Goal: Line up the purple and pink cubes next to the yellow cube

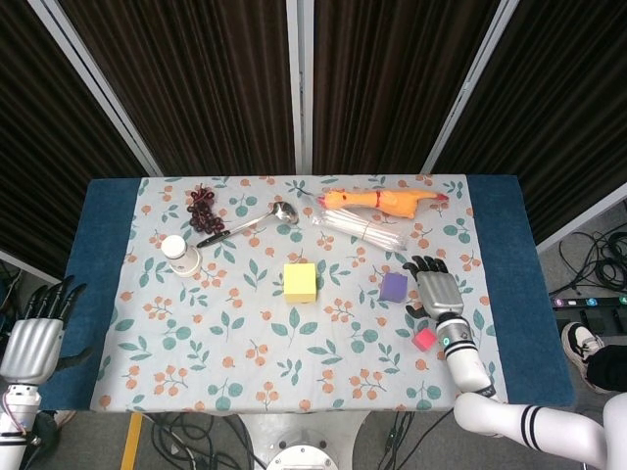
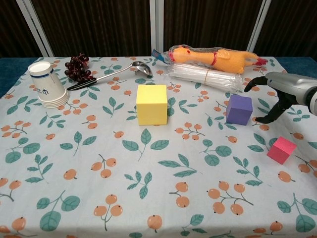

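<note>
Covering the table (image 1: 103,255) is a pale cloth (image 2: 89,198) printed with green leaves and orange berries; blue table surface shows at both ends in the head view. Behind the table hang dark ribbed panels (image 1: 196,88) divided by light metal posts. Cables (image 1: 598,259) lie on the floor at the right.

The yellow cube (image 2: 151,104) stands near the cloth's centre and is the largest of the three cubes. The purple cube (image 2: 239,109) sits well to its right, apart from it. The pink cube (image 2: 281,149) is the smallest and rests nearer the front right edge, apart from the purple cube.

The right hand (image 1: 437,291) hovers just right of the purple cube, fingers spread and curved, holding nothing; the chest view shows a gap between its fingertips (image 2: 261,119) and the cube. The left hand (image 1: 34,338) sits off the table's left end, fingers apart, holding nothing.

A stack of paper cups (image 2: 47,84) stands upside down and carries a dark blue printed mark, too small to read.
</note>
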